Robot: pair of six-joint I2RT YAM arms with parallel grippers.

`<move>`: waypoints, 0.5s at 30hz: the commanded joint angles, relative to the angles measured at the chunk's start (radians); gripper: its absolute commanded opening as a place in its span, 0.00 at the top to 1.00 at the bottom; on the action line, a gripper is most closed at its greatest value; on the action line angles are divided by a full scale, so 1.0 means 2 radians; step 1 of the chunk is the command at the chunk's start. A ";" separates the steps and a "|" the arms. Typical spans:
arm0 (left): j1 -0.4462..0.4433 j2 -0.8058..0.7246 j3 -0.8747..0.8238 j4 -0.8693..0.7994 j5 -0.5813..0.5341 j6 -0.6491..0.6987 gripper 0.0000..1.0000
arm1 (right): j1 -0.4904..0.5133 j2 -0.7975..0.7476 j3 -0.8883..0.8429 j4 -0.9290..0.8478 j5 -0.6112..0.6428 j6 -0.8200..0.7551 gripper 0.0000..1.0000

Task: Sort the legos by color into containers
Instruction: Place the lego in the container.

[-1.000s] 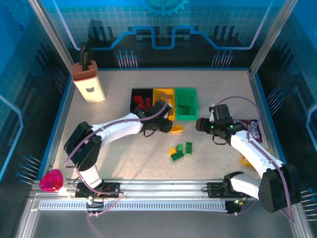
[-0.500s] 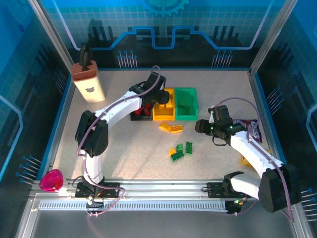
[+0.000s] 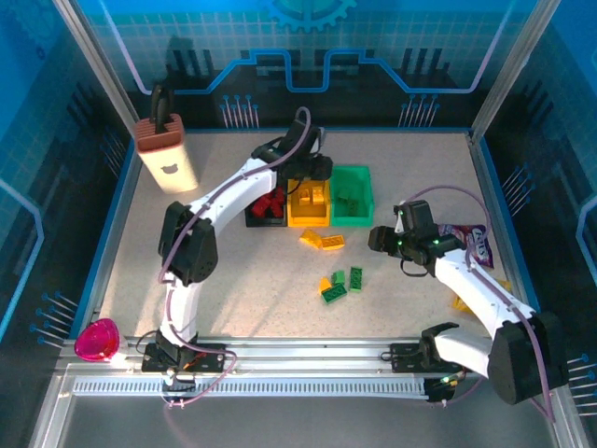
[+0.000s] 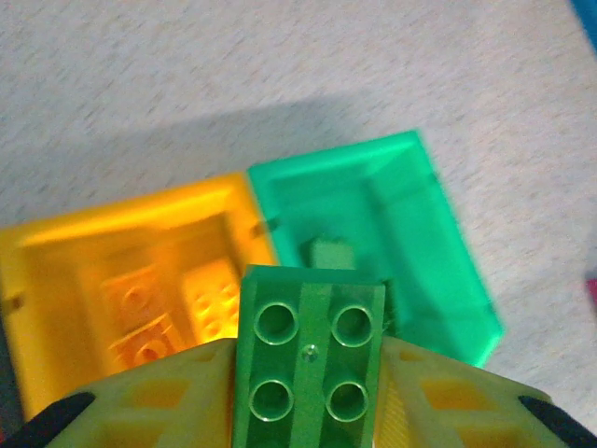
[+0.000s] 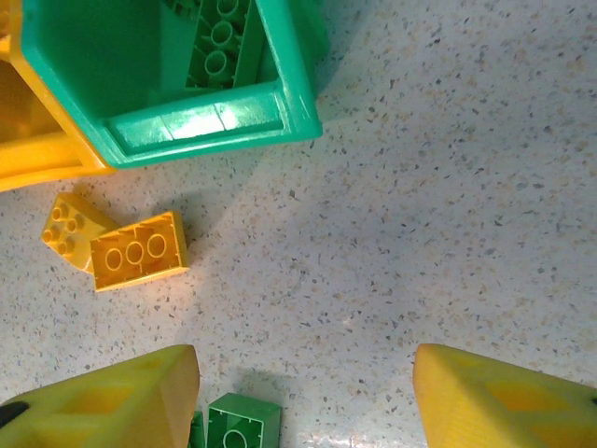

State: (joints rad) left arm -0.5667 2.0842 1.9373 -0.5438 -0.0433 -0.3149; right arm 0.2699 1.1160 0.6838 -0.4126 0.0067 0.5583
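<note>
Left wrist view: shows the left pincer [image 4: 311, 397] closed tight on a green brick [image 4: 311, 359], studs toward the camera, a finger against each long side. Below and ahead of the pincer, slightly right: the green bin [image 4: 438, 233], with another green piece lying inside. Below and to the pincer's left: the yellow bin [image 4: 131, 210], holding yellow bricks [image 4: 187, 308], wall to wall with the green one. Hangs, by the look of it, close over that shared wall rather than squarely above green; hard to tell exactly from this angle.

Main risk, judged from that: letting go here and dropping green into yellow, or clipping a rim and bouncing out onto the table [image 3: 261, 289]. Likely cause: too little travel to the right before opening. Also possible: brick clinging to one finger on release and falling crooked.

Top external view: places the left pincer [image 3: 312, 170] above the far end of the bins, with the black bin [image 3: 252, 220] to the left of the yellow one.

Right pincer [image 5: 303, 392]: partly open, holding nothing, low over the table. Ahead and to its left: two loose yellow bricks [image 5: 140, 250]. Under the gap between its fingers, nearer one of them: a loose green brick [image 5: 242, 425]. Second risk: both arms reaching for the bins at once and knocking together, or nudging a bin out of line.
</note>
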 commanded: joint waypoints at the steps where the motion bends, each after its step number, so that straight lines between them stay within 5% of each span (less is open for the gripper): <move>1: -0.021 0.053 0.066 -0.042 0.029 -0.005 0.61 | 0.005 -0.019 -0.004 -0.015 0.020 0.012 0.37; 15: -0.043 0.155 0.176 -0.076 0.051 -0.017 0.58 | 0.013 -0.040 -0.018 -0.031 0.003 0.014 0.36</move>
State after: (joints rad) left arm -0.6472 2.3718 2.2364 -0.6605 0.0250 -0.3389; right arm 0.2749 1.0489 0.6674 -0.4511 0.0219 0.5674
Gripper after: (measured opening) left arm 0.419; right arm 0.636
